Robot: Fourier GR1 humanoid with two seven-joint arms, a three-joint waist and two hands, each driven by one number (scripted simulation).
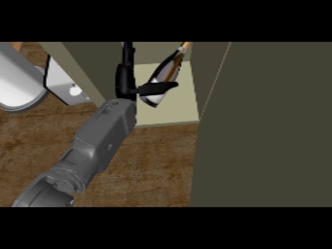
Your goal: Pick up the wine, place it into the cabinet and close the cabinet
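Below me lies a brown wooden counter [154, 160]; at upper left, a pale grey cylinder [7, 78].

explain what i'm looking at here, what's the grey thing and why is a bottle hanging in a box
This single picture looks down from a humanoid robot's head. The grey thing is one forearm, ending in a black hand. That hand reaches into an open cabinet, thumb against a wine bottle that leans tilted, neck pointing away. The tall dark panel at the right is the cabinet door, standing open. Below lies a brown wooden counter, with a pale cylinder at the far left. Which arm it is I cannot tell.
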